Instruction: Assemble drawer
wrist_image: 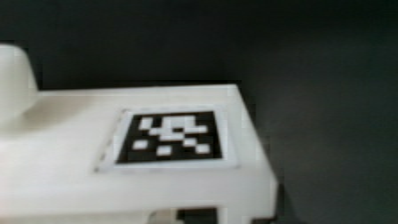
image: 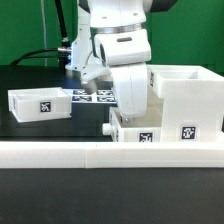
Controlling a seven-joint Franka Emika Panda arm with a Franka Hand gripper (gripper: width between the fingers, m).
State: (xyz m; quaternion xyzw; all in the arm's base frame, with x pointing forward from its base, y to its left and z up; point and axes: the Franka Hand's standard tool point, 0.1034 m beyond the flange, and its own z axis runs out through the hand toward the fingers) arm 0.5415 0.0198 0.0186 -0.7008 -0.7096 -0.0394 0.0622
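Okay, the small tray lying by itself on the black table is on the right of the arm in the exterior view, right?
No. The exterior view shows the small tray lying by itself on the black table on that view's left of the arm, not its right; the large shell stands on the right.
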